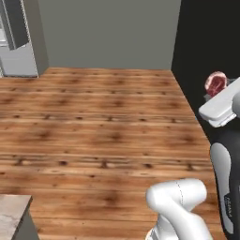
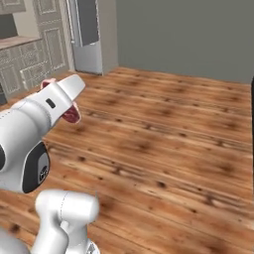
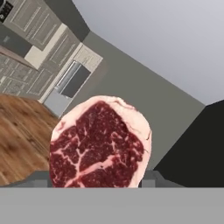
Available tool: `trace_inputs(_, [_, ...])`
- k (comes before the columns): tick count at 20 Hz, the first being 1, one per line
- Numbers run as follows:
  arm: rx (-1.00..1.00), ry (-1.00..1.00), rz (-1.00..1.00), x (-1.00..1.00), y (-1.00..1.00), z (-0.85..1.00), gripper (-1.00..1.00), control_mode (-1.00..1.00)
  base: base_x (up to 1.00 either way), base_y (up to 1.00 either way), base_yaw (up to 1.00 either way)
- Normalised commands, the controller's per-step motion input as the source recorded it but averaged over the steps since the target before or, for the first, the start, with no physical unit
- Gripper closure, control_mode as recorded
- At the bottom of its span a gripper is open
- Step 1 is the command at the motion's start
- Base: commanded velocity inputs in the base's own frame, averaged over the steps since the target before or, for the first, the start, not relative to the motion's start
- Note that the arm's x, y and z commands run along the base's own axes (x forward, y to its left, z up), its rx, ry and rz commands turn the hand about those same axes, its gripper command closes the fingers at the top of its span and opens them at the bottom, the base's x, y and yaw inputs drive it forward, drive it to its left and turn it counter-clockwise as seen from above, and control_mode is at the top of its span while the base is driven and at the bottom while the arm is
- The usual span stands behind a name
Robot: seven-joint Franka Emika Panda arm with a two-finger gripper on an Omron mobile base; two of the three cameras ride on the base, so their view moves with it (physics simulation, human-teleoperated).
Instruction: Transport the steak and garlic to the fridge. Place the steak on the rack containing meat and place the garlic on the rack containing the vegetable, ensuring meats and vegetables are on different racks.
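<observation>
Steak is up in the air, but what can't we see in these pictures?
- Steak: hand view, its bottom is hidden by the gripper; right base view, the arm covers most of it.
- End effector: hand view, the steak hides the fingertips.
- Fridge: both base views, its top is cut off, so the racks inside can't be made out.

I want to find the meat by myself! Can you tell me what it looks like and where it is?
Find the big white robot arm over the wooden floor, and follow it to its gripper. The steak sits between the fingers, held up in the air. It is a flat, roundish slab, dark red with white streaks and a pale pink rim, the only red thing among brown and grey.
</observation>
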Motion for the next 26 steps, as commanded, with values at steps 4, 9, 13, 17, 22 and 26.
trace_inputs(4, [0.0,0.0,0.0,0.0,0.0,0.0,1.0,1.0,1.0,0.51,0.14])
trace_inputs(9, [0.0,0.0,0.0,0.0,0.0,0.0,1.0,1.0,1.0,0.82,0.08])
trace_inputs(13, [0.0,0.0,0.0,0.0,0.0,0.0,1.0,1.0,1.0,0.23,0.19])
trace_inputs(17, [0.0,0.0,0.0,0.0,0.0,0.0,1.0,1.0,1.0,-0.09,0.27])
trace_inputs(22, [0.0,0.0,0.0,0.0,0.0,0.0,1.0,1.0,1.0,-0.23,0.32])
trace_inputs(26, [0.0,0.0,0.0,0.0,0.0,0.0,1.0,1.0,1.0,-0.19,0.38])
